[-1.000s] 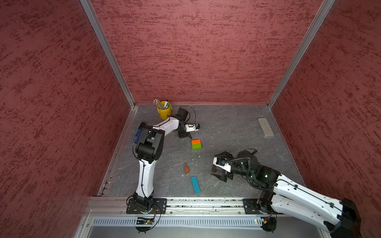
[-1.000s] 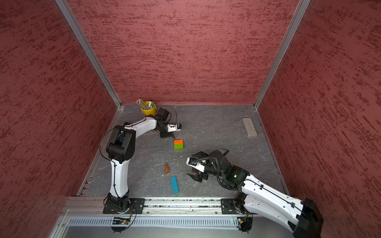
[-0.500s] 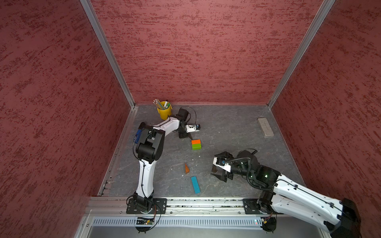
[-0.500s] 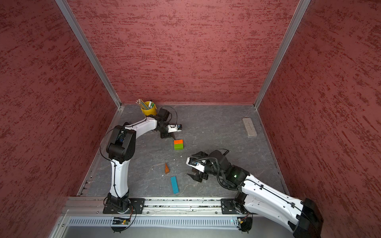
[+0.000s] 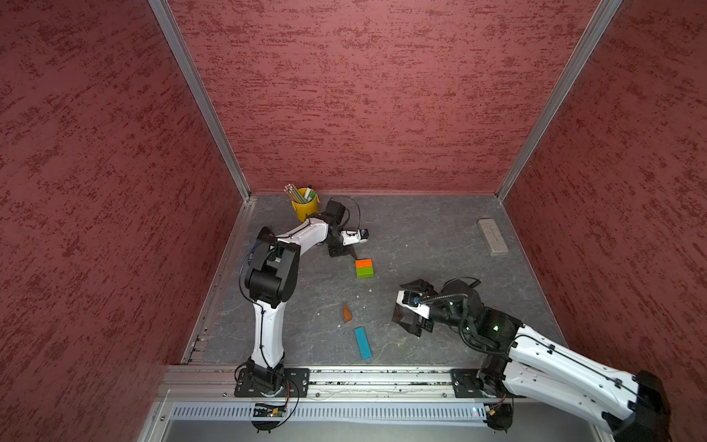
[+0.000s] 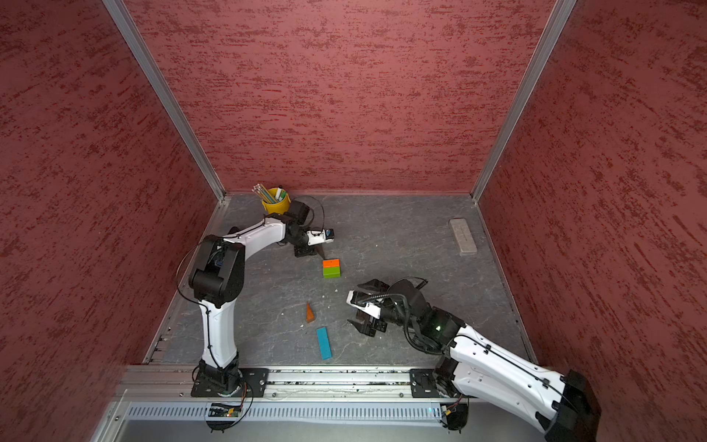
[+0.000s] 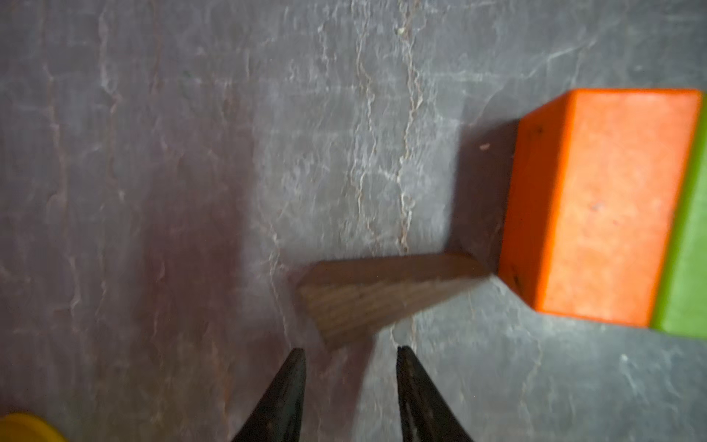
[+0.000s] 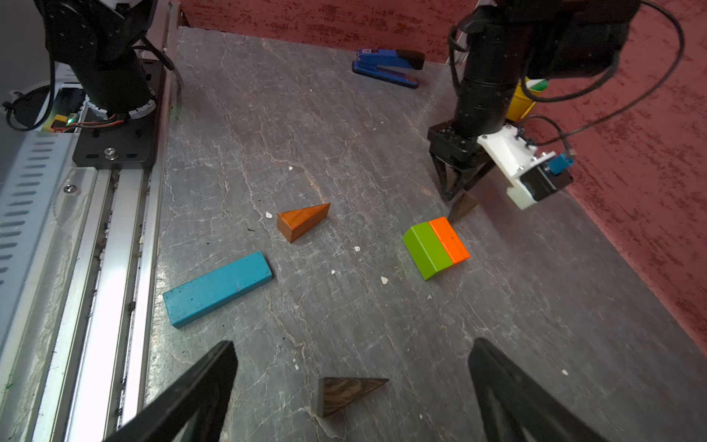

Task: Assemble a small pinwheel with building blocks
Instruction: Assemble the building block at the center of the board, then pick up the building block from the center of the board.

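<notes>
Left gripper: jaws slightly spread, holding nothing. A brown triangular wooden wedge lies flat just past its tips, thin end at the corner of the short orange rectangular block. That block sits flush against the green rectangular block. Right gripper: spread wide, empty, above a dark brown wedge. A reddish-brown wedge and the long flat blue bar lie separately, away from the orange-green pair.

A yellow cup of pencils (a green-capped marker among them) stands in the far left corner of the counter. A grey eraser lies flat along the right edge, near the far corner. A blue stapler lies by the left edge.
</notes>
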Controlling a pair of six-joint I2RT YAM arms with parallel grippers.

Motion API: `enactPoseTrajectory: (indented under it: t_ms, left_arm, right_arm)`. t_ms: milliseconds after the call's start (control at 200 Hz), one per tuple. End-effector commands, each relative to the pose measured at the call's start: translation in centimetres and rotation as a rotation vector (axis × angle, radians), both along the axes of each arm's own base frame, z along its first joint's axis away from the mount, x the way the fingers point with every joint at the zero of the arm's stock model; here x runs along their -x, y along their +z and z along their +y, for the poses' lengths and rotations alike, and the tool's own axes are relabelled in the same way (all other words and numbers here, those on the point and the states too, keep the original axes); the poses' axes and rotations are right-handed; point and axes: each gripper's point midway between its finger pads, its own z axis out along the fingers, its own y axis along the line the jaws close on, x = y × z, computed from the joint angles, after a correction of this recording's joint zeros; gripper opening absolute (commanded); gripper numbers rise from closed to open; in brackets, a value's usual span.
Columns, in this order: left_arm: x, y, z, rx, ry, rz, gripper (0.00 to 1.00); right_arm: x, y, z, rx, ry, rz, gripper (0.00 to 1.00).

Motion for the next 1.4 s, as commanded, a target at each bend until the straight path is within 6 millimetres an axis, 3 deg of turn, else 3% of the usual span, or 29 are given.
enactPoseTrajectory:
  t_ms: [0,145,251,361,436,531,631,812,987,1132,1393]
  left_arm:
    - [-0.1,4.5,1.0,0.096,0.091,-0.081,0.44]
    - [2.0,8.9,3.5,0.219,0.317,-0.150,0.44]
    - [5.2,11.6,4.6,0.315,0.499,-0.184,0.44]
    - [8.3,14.2,5.8,0.401,0.750,-0.210,0.58]
    - [10.5,15.1,6.9,0.437,0.952,-0.136,0.62]
    - [13.8,14.3,6.9,0.448,1.120,0.027,0.57]
    - [17.2,13.2,5.1,0.404,1.137,0.086,0.51]
    - [22.4,10.7,2.1,0.330,1.183,0.159,0.44]
    - [26.6,5.9,0.6,0.225,1.233,0.288,0.47]
    - [27.7,3.6,-0.9,0.215,1.206,0.296,0.49]
    - [27.5,2.0,-1.5,0.156,1.157,0.248,0.53]
  right_arm:
    - [-1.0,1.6,-0.5,-0.063,-0.074,-0.050,0.99]
    - [-1.9,2.0,-1.1,-0.061,-0.134,-0.068,0.99]
    - [-2.8,1.5,-1.7,-0.042,-0.197,-0.074,0.99]
    - [-4.9,2.1,-2.6,-0.072,-0.341,-0.069,0.99]
    - [-4.7,2.1,-2.2,-0.066,-0.323,-0.053,0.99]
    - [-2.7,0.7,-0.7,-0.019,-0.177,0.012,0.99]
    - [-1.2,0.1,0.5,0.006,-0.073,0.083,0.99]
    - [-1.2,0.5,0.0,0.016,-0.101,0.103,0.99]
    - [-0.4,1.7,-0.8,-0.032,-0.110,0.119,0.99]
    - [-0.1,1.4,-0.7,-0.029,-0.100,0.141,0.99]
    - [0.1,1.9,-0.8,-0.044,-0.092,0.124,0.99]
